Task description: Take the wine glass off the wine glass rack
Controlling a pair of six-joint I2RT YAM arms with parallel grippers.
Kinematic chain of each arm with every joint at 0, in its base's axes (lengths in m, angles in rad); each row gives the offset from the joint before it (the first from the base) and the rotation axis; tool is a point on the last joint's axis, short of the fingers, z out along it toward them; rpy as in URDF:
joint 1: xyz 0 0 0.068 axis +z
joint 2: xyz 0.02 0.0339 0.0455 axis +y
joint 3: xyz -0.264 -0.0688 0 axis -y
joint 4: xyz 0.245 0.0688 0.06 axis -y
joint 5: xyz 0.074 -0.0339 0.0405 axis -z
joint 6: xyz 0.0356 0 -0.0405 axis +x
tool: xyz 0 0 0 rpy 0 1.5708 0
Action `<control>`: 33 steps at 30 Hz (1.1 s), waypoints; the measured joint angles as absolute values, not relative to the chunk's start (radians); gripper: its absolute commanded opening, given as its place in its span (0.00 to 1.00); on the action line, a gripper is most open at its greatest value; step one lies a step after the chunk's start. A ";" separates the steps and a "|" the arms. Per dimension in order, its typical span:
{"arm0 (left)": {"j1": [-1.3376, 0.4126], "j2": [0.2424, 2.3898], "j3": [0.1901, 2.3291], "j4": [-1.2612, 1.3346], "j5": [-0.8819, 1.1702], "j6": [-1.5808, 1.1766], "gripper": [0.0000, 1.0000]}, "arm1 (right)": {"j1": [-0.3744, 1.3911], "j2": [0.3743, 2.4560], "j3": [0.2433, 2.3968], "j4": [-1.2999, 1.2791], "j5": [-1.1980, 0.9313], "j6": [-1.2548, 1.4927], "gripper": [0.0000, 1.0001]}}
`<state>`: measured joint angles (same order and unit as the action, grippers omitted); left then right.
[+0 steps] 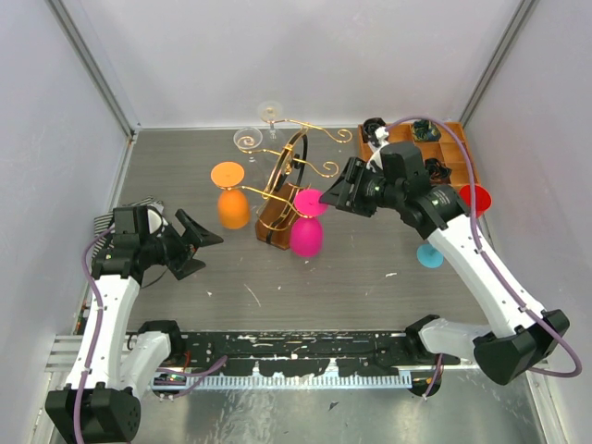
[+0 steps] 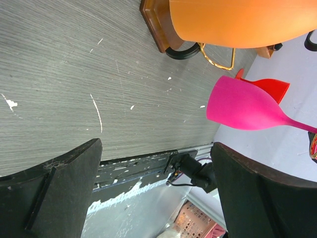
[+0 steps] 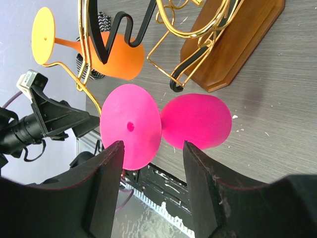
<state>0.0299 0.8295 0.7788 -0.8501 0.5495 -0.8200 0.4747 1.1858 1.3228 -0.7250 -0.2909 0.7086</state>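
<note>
The right gripper (image 3: 152, 148) stands about half open with nothing held, its matte black fingers (image 3: 106, 188) flanking the flat round foot of the glossy pink plastic wine glass (image 3: 193, 121). That glass hangs upside down, rounded bowl lowest, from a scrolled arm of the gold curly-wire wine glass rack (image 1: 287, 171), beside the rack's dark arched hoop and brown wooden base; an orange glass (image 1: 231, 208) hangs on the rack's other side. The left gripper (image 2: 156, 148) is spread wide and empty above the scuffed grey wood-grain table (image 2: 59, 74).
</note>
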 measured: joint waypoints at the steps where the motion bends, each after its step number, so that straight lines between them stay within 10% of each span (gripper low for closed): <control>1: 0.030 0.830 0.779 -0.850 0.550 -0.820 0.98 | 0.476 1.188 1.322 -0.719 -0.294 0.710 0.55; 10: 0.030 0.830 0.779 -0.850 0.550 -0.820 0.98 | 0.482 1.219 1.314 -0.695 -0.318 0.714 0.35; 16: 0.030 0.830 0.779 -0.850 0.550 -0.820 0.98 | 0.482 1.226 1.308 -0.663 -0.347 0.727 0.02; 33: 0.030 0.829 0.779 -0.850 0.551 -0.815 0.98 | 0.469 1.184 1.307 -0.596 -0.387 0.788 0.01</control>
